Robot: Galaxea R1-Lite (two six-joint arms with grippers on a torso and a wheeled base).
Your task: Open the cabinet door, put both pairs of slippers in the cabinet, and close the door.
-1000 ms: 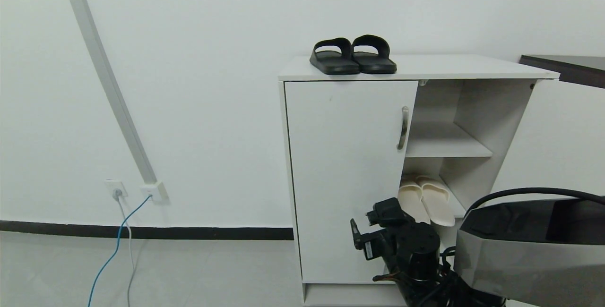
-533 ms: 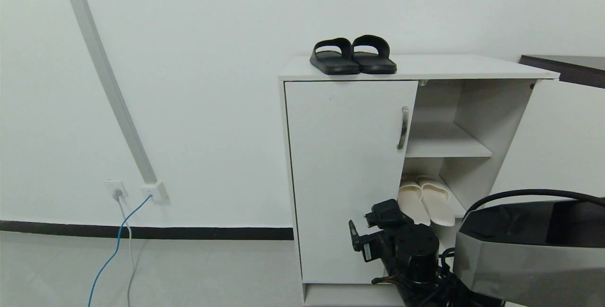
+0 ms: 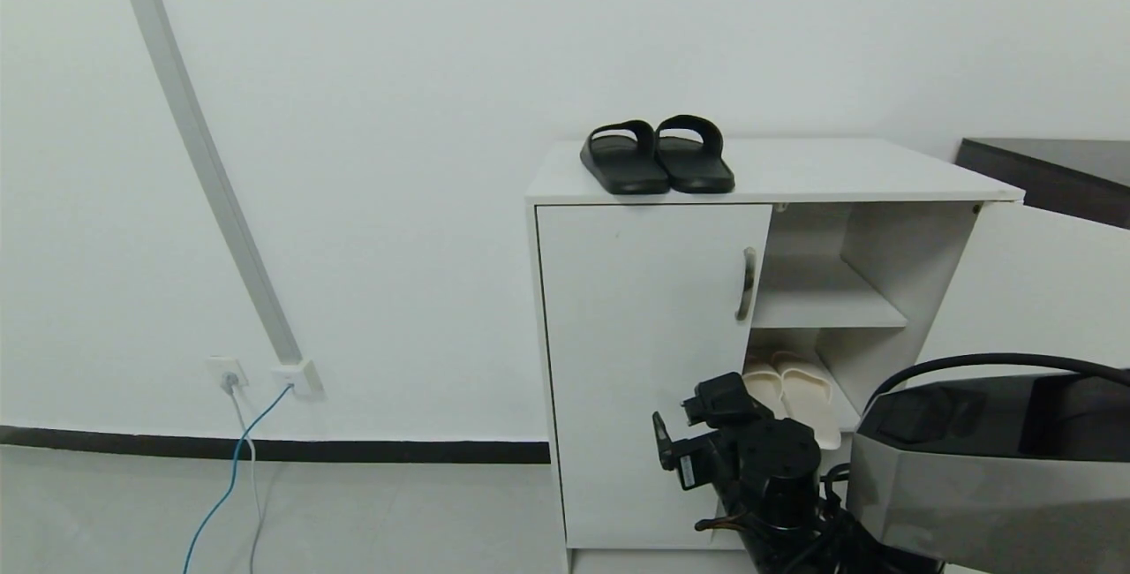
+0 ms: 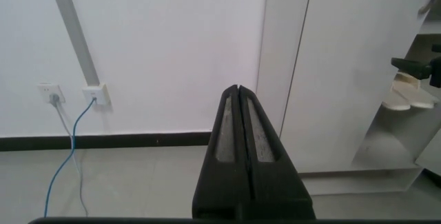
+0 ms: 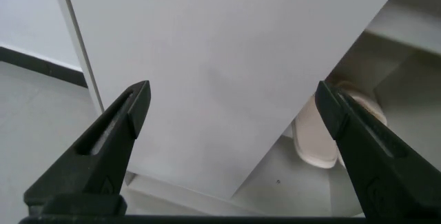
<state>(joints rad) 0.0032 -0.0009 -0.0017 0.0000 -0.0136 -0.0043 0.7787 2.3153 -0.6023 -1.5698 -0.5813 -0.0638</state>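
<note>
Brightly and evenly lit, with soft shade inside the open cabinet (image 3: 644, 336) and the wall conduit (image 3: 196, 137) running straight down the wall at a slant.

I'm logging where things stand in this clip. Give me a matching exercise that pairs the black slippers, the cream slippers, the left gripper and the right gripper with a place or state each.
Things:
1. black slippers
2. cream slippers
3. left gripper
4. right gripper

Places or states:
A. open
B. on top of the cabinet
C. shut
D. inside the cabinet, low down

Pairs: 1-B; 2-D; 3-C; 4-A
</note>
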